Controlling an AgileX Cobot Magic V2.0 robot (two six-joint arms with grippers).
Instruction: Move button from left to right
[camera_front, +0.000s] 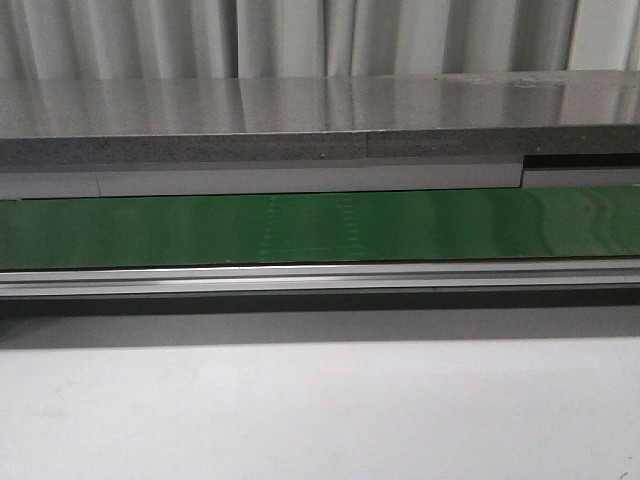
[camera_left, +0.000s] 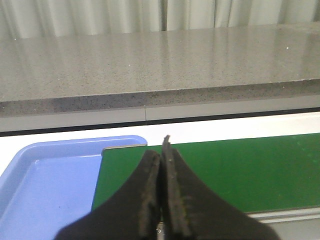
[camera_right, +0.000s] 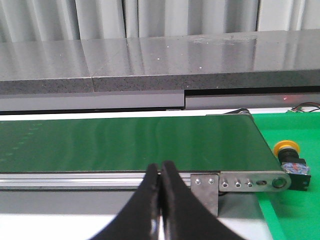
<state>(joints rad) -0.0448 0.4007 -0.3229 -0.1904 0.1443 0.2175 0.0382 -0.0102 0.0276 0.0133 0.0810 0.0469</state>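
Observation:
The button (camera_right: 290, 157), with a yellow-orange round cap on a black body with reddish-blue marks, lies on its side on a green surface just past the right end of the conveyor belt (camera_right: 130, 142), seen only in the right wrist view. My right gripper (camera_right: 161, 167) is shut and empty, in front of the belt's metal rail and to the left of the button. My left gripper (camera_left: 161, 150) is shut and empty, over the left end of the green belt (camera_left: 240, 170), beside a blue tray (camera_left: 45, 185). Neither gripper shows in the front view.
The green belt (camera_front: 320, 225) runs across the front view with an aluminium rail (camera_front: 320, 278) along its near side. A grey stone-like counter (camera_front: 320, 115) stands behind it, with curtains beyond. A metal bracket with screws (camera_right: 240, 182) ends the rail on the right.

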